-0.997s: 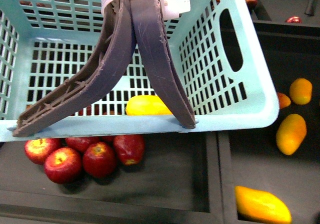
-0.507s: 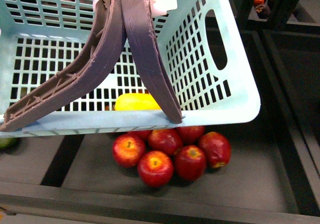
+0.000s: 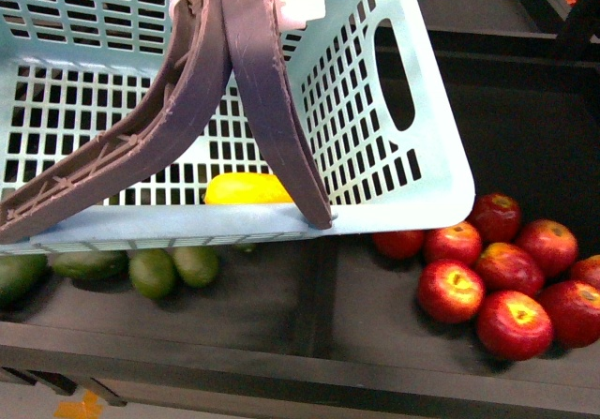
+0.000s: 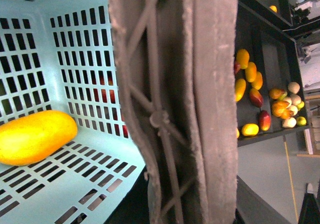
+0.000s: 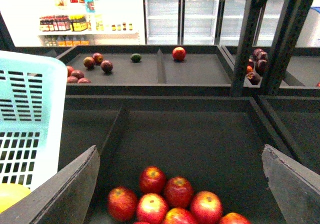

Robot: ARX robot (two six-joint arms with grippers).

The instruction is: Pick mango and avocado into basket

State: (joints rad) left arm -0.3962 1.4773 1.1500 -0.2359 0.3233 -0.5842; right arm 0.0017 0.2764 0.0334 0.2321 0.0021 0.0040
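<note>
The turquoise basket (image 3: pixel 403 208) hangs close in the front view, its two grey-brown handles (image 3: pixel 225 82) drawn together at the top under a white zip tie. My left gripper is shut on those handles (image 4: pixel 180 108); its fingers are hidden behind them. One yellow-orange mango (image 3: pixel 246 189) lies on the basket floor (image 4: pixel 35 136). Several dark green avocados (image 3: pixel 153 272) lie in a bin below the basket's front rim, at the left. My right gripper (image 5: pixel 180 151) is open over red apples, holding nothing, with the basket wall (image 5: pixel 30 108) beside it.
A pile of red apples (image 3: pixel 487 278) fills the bin at the right, split from the avocado bin by a dark divider (image 3: pixel 314 283). Further dark shelves hold apples and dark fruit (image 5: pixel 179 53). More mangoes (image 4: pixel 247 71) lie in a distant tray.
The basket has been carried leftward along the shelves. The apples slid from under it to the right of the view, the mango tray left the view, and the avocados appeared at the left.
</note>
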